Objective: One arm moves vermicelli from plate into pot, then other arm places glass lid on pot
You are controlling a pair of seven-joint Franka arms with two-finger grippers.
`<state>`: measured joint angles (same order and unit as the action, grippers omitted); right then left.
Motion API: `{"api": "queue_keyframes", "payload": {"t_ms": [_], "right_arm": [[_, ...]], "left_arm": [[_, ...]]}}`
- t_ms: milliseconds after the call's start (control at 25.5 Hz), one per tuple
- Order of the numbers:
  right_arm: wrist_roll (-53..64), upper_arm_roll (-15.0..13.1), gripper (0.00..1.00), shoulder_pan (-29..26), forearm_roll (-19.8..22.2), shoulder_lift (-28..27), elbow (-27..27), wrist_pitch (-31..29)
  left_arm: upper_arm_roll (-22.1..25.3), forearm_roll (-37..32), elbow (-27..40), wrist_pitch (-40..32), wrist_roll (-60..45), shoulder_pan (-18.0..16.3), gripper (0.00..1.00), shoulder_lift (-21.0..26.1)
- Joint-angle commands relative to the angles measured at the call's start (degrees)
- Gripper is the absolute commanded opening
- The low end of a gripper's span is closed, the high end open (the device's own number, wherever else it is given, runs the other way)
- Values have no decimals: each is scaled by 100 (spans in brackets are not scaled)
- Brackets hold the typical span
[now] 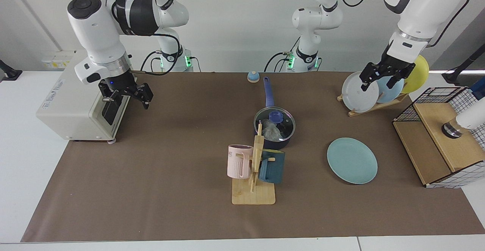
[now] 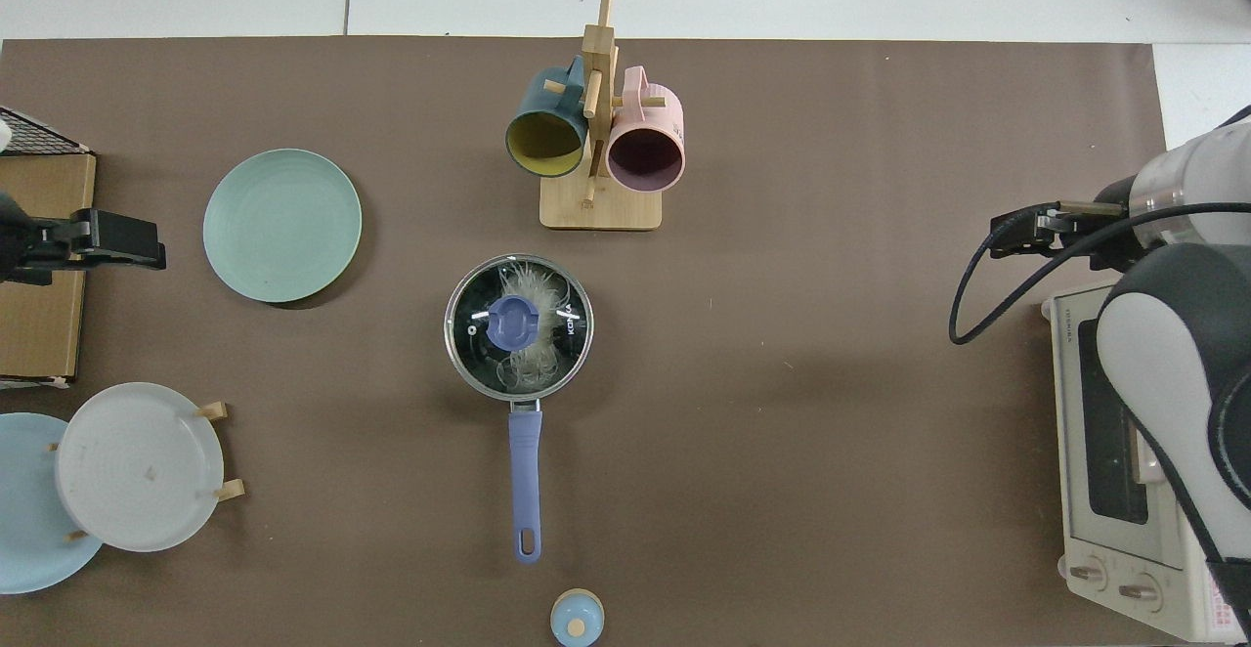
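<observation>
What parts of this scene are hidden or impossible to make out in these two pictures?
- Facing view: the wooden mug rack covers the near side of the pot and part of the glass lid.
- Top view: the left gripper is cut off by the picture's edge.
- Top view: the right gripper is seen side-on, with the arm hiding what lies behind it.
- Both views: the vermicelli shows only through glass, partly under the lid's knob.

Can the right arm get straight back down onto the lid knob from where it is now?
Probably yes. The right pincer hangs open beside the toaster oven, and only bare mat lies between it and the glass lid on the pot. The mug rack stands on the far side.
</observation>
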<state>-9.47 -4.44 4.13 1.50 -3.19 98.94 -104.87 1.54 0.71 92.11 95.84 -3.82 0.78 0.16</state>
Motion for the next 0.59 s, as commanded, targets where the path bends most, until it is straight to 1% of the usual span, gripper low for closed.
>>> {"api": "queue_keyframes", "payload": {"t_ms": [0,353,432,550], "right_arm": [[235,92,100,-211,-62,108,126,-77],[235,92,100,-220,-79,117,91,-77],[218,92,100,-229,-193,65,-40,-77],[209,83,100,-281,-544,29,-120,-68]], "left_arm": [[74,26,-9,-110,65,80,100,-60],[74,26,-9,-110,65,80,100,-60],[74,26,-9,-110,65,80,100,-60],[74,26,-9,-110,65,80,100,-60]]}}
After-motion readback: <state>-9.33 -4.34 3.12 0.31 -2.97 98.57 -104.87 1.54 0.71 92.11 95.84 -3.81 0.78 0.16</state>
